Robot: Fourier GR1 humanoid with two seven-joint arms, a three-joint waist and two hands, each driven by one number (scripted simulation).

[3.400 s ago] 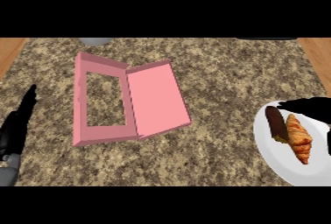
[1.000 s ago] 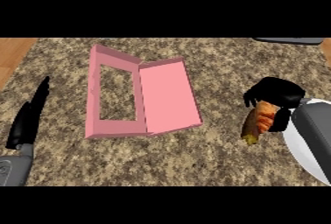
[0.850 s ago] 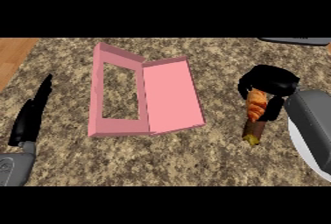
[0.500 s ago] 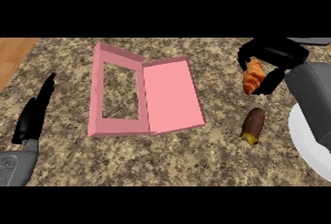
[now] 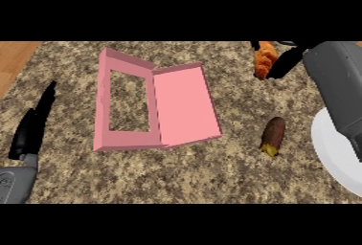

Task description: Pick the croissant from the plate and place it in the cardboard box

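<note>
High at the view's top right, my right hand (image 5: 286,60) is curled round the golden-brown croissant (image 5: 265,58), which hangs above the counter, well right of the box. The pink cardboard box (image 5: 127,111) lies open on the counter left of centre, its lid (image 5: 185,106) folded out to the left. My grey right forearm hides part of the white plate (image 5: 333,155) at the right edge. My left hand (image 5: 32,129) rests at the left edge with its fingers straight and holds nothing.
A dark brown oblong food item with a yellowish tip (image 5: 273,136) lies on the counter between the box and the plate. A wooden surface (image 5: 16,57) shows beyond the speckled counter at the top left.
My right hand lifted the croissant off the plate and carried it up and away toward the top of the view. The dark oblong item stays on the counter. The left hand barely moved.
</note>
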